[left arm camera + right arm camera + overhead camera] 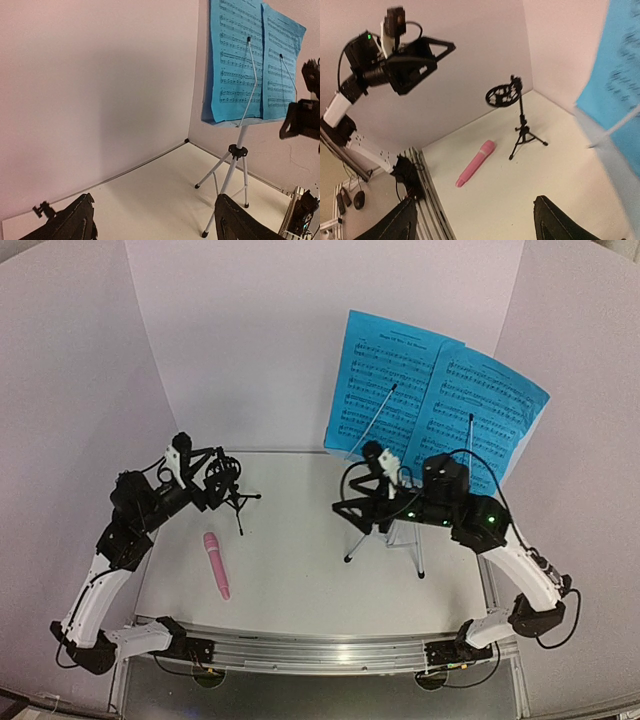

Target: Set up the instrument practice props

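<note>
Your left gripper (154, 212) hangs spread and empty beside the upright mic mount (233, 490). The right gripper (475, 220), also spread, hovers by the music stand (238, 150), whose wire arms pin both blue pages (435, 400). On the table (300, 580) the pink microphone (217, 564) lies flat, probably next for the mount.

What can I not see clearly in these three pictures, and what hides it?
- Top view: the right arm covers the music stand's hub and upper pole.
- Top view: the left hand overlaps the mic mount's head.
- All views: the blue pages hide the stand's desk; their notes are too small to read.
- Right wrist view: the pages are blurred, cut off by the right edge.
</note>
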Controlling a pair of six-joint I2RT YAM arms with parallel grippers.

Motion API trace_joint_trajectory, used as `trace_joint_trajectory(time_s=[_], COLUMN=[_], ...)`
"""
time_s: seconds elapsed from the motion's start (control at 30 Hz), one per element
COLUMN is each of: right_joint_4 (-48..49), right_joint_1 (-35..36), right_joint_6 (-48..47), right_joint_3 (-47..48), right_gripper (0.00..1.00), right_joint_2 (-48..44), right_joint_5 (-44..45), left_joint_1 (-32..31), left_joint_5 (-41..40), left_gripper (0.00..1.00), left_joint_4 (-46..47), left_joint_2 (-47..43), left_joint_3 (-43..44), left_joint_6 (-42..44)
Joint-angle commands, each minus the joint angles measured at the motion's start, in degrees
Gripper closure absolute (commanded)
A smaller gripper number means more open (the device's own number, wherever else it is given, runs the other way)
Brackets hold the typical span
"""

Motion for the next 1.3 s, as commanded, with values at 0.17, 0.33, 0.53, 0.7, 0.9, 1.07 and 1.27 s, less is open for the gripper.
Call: trace_joint_trajectory(time_s=[0.17,0.33,0.53,0.7,0.9,1.07,1.27], right_joint_4=[3.24,13.72,23.68,23.75,23.74,23.75,23.75], right_joint_1=[11.26,11.58,11.52,11.43,11.44,11.43,11.45], right_joint_6=[-4.85,-0.12,7.81,13.99,21.77,24.22,24.89], right_joint_3=[-2.18,-14.96,-29.47,-34.08,-41.47,-44.92,-47.03], right_gripper=[0.22,0.23,0.22,0.21,0.21,0.22,0.21], right_joint_2=[13.68,17.25,18.69,20.88,20.51,18.6,15.35], right_joint_5=[3.08,6.21,20.33,22.25,25.48,27.06,29.45], left_joint_1=[18.44,24.6,25.63,24.81,16.85,16.08,16.03], left_joint_5=[-12.44,-15.03,-14.31,-12.5,-14.23,-16.44,-18.06], left_gripper=[0.19,0.2,0.22,0.22,0.18,0.19,0.28], left_joint_4=[-9.29,-14.17,-16.87,-17.33,-11.47,-7.63,-6.92], left_joint_2=[-8.85,-10.41,-4.26,7.74,16.72,22.87,28.57], left_joint_3=[-13.77,-24.0,-31.12,-32.39,-34.19,-34.76,-34.6], left_joint_6=[-22.8,-34.47,-38.84,-38.06,-30.46,-30.35,-31.16])
